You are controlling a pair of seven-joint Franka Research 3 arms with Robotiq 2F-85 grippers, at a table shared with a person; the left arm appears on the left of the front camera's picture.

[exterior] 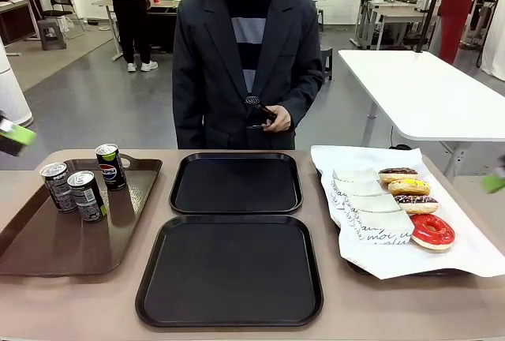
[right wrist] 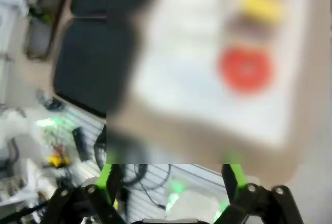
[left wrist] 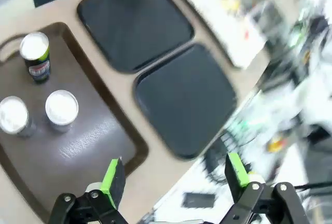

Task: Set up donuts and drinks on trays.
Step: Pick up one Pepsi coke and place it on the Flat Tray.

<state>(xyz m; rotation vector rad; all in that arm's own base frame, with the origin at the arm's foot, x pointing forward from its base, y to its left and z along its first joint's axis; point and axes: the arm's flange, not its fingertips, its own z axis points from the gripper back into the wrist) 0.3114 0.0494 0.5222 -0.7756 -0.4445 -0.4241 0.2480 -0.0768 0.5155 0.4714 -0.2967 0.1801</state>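
Three drinks [exterior: 86,196] stand on a brown tray [exterior: 55,250] beside the trays [exterior: 230,271]; left end effector [left wrist: 172,163] and right end effector [right wrist: 170,171] gape apart.

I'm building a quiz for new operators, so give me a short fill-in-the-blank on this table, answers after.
The slim dark soda cans standing on the long brown plastic tray number ____.
Both black square plastic trays are ____.
The ring donut nearest the robot on the white paper sheet has ____ glaze.
The left gripper holds its fingers ____, nothing between them.
Missing words: three, empty, red, open.
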